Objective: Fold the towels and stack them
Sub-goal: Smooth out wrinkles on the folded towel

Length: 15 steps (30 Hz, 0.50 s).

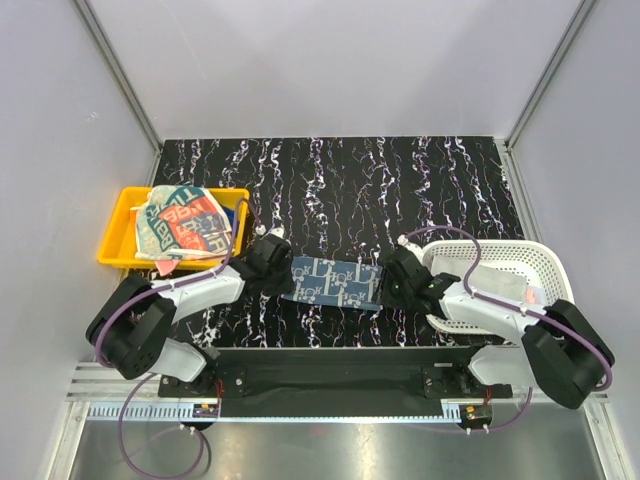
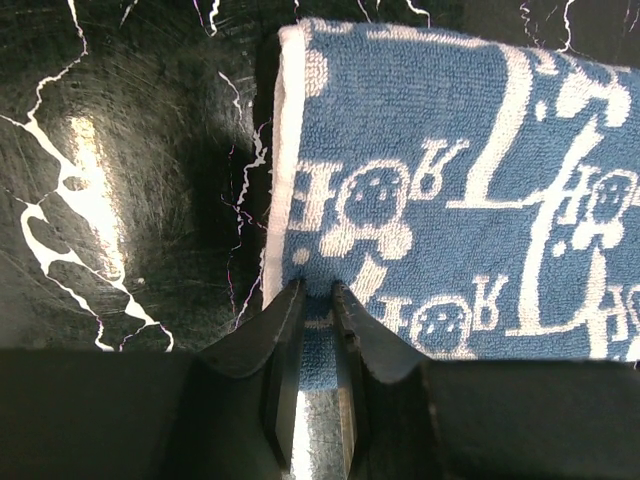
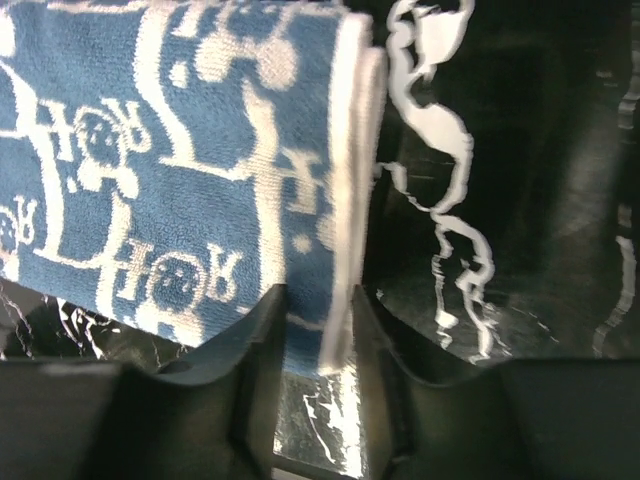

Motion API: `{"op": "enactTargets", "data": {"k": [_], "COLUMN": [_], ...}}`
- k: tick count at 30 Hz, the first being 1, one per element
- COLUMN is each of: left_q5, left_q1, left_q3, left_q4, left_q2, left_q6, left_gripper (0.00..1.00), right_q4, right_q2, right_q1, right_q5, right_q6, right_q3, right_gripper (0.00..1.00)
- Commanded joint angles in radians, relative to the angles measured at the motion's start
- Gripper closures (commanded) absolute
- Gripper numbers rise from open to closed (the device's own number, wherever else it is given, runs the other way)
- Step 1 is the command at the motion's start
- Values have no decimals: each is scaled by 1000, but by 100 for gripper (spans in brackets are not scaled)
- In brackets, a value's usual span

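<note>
The blue terry towel with white printed figures [image 1: 333,282] lay flat as a narrow band on the black white-veined table [image 1: 350,180], to the right of the yellow plastic tray [image 1: 112,245] and slightly nearer the arm bases than it. The left gripper [image 2: 318,292], at the towel end facing the tray, had its jaws drawn narrow onto the near hem. The right gripper [image 3: 318,300], at the end away from the tray, was opening its jaws around the near corner, which looked more than one layer thick.

The step in hand looked like the next fold. To do it well, both ends would need to rise together and level, with the cloth taut between them so the layers do not slide apart. The carried edge should land square on the far edge. In the tray sat a stack of folded printed towels [image 1: 180,222], the likely destination.
</note>
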<state>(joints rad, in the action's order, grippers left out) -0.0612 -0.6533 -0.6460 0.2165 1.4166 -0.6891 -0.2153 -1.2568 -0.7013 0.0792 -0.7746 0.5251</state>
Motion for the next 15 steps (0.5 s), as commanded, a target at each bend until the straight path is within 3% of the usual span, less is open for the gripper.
{"op": "enactTargets", "data": {"k": [1,7,15], "left_q5": [-66,-66,-57], "left_q1": [-5,-5,-3], "left_q3": [11,11,-1], "left_q4": [29,41,57], "left_q2": [1,-16,-22], "left_q6": [-6,5,14], "left_gripper": [77,72,72], "right_q4": [-71,-84,-59], "right_q2": [63,53,-128], "right_q1": [-10,-7,2], "right_q5": [99,145,154], "right_q6": [-3,61,110], "right_q3": [24,93,193], "right_gripper": [58,40,35]}}
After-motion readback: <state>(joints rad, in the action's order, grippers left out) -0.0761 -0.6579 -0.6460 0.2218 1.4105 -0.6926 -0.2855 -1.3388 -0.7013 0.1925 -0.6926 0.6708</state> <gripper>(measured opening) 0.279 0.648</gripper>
